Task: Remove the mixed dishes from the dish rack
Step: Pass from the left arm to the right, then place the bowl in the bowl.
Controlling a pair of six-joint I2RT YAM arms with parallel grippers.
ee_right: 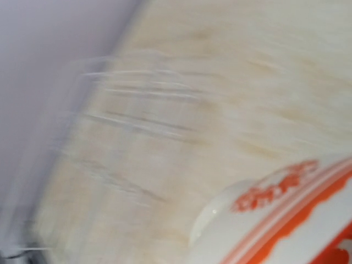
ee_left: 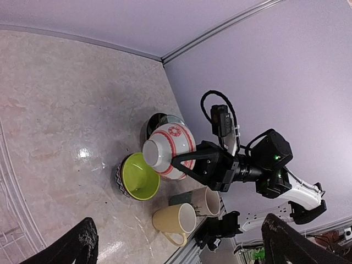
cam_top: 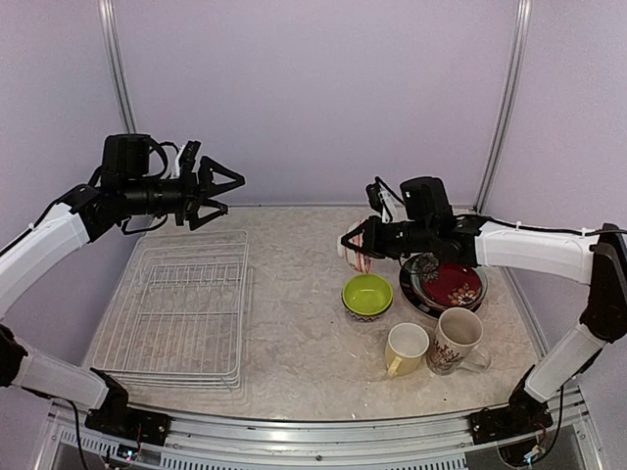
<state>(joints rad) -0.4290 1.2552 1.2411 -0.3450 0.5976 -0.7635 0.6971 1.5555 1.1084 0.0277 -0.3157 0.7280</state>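
- Left gripper (cam_top: pixel 233 193): jaws spread wide, holding nothing. In the top view it hangs in the air over the far end of the dish rack, fingers pointing to 3 o'clock.
- Dish rack (cam_top: pixel 181 308): white wire basket, flat on the table (cam_top: pixel 294 352), on the left half. It lies at 9 o'clock from the crockery group and well apart from it.
- Right gripper (cam_top: pixel 353 240): clamped on the rim of the red-white patterned bowl (cam_top: pixel 361 258), fingers pointing to 9 o'clock.
- The left wrist view shows that bowl (ee_left: pixel 168 149) tilted on its side and off the table, with the jaws pinching its edge.
- The right wrist view is motion-blurred. We make out only the bowl's (ee_right: pixel 286 220) orange-red pattern at 5 o'clock in the frame.
- Lime-green bowl (cam_top: pixel 367 294): upright on the table, just at 6 o'clock from the held bowl.
- Yellow mug (cam_top: pixel 407 348): upright, at 5 o'clock from the green bowl.
- Cream patterned mug (cam_top: pixel 458 340): upright, right beside the yellow mug at its 3 o'clock.
- Dark red floral plate (cam_top: pixel 456 284): on top of a stack at 3 o'clock from the green bowl, partly under the right arm. A black-rimmed plate (cam_top: pixel 409 292) shows beneath it.
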